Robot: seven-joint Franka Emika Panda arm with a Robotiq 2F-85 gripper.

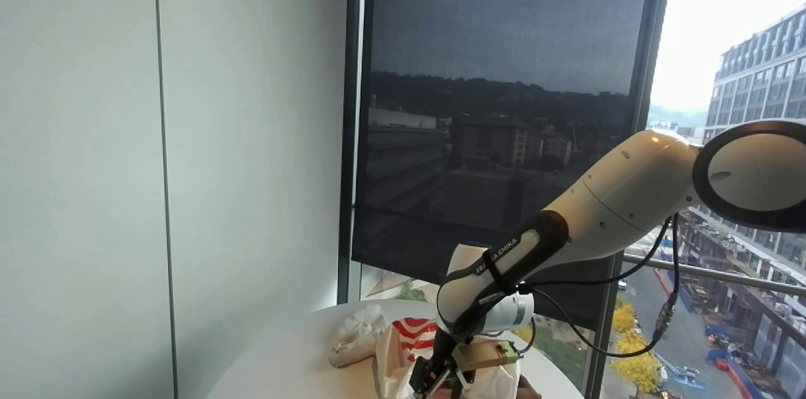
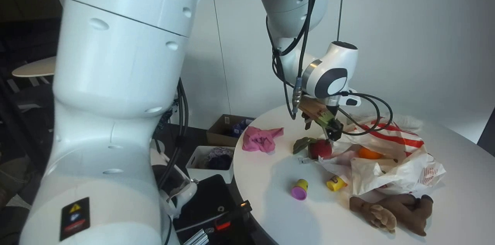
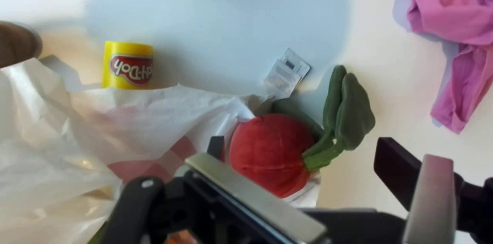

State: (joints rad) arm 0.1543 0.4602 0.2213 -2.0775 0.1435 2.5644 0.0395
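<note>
My gripper (image 3: pixel 302 149) is open, its fingers wide apart, just above a red plush vegetable (image 3: pixel 271 151) with green leaves (image 3: pixel 354 111). In the wrist view the plush lies between the fingers, closer to the left one; whether that finger touches it I cannot tell. A white label (image 3: pixel 287 74) lies beside it. Against the plush rests a crumpled white plastic bag (image 2: pixel 394 175) with red stripes. An orange fruit-like object (image 2: pixel 369 153) shows in the bag's opening. In an exterior view the gripper (image 2: pixel 321 128) points down over the red plush (image 2: pixel 320 149).
A yellow Play-Doh can (image 3: pixel 127 65) lies by the bag, and a yellow can with a purple end (image 2: pixel 299 189) lies nearer the robot. A pink cloth (image 2: pixel 261 139) and a brown plush animal (image 2: pixel 406 210) are on the round white table (image 2: pixel 282 218). Bins (image 2: pixel 210 171) stand beyond its edge.
</note>
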